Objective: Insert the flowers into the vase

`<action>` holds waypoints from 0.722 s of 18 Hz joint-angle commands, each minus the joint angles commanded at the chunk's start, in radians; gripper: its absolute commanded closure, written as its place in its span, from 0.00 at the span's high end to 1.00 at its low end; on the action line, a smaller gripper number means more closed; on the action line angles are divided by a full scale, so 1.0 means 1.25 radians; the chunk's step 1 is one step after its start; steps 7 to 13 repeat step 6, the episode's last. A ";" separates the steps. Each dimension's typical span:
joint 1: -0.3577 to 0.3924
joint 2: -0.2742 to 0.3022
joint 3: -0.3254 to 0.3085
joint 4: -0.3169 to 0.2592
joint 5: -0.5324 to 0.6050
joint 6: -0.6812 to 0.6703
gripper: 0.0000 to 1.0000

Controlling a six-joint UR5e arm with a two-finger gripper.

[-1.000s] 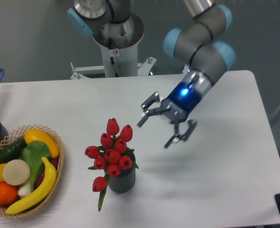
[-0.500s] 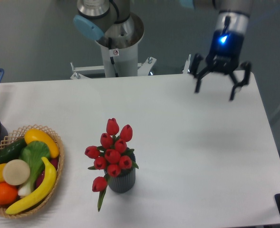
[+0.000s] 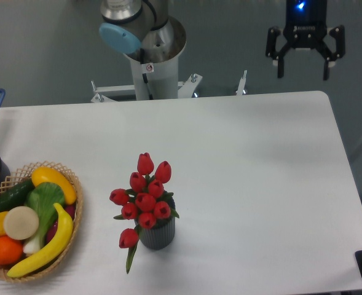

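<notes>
Red tulip buds with green leaves (image 3: 145,200) are sitting stems-down in the small dark grey ribbed vase (image 3: 157,233), near the table's front-left part, so the job looks done to me. The bunch stands roughly upright, long axis vertical, heads up, one bud drooping over the vase's left side. The black two-finger gripper (image 3: 305,60) hangs well apart, up past the white table's (image 3: 273,184) far right edge, fingers spread and empty. A wicker basket of fruit and vegetables (image 3: 27,218) sits off to the left.
</notes>
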 joint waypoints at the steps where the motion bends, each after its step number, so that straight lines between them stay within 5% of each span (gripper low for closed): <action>1: 0.003 0.001 0.002 -0.018 0.006 0.034 1.00; 6: 0.042 0.016 0.000 -0.101 0.032 0.168 1.00; 13: 0.042 0.016 0.000 -0.101 0.032 0.168 1.00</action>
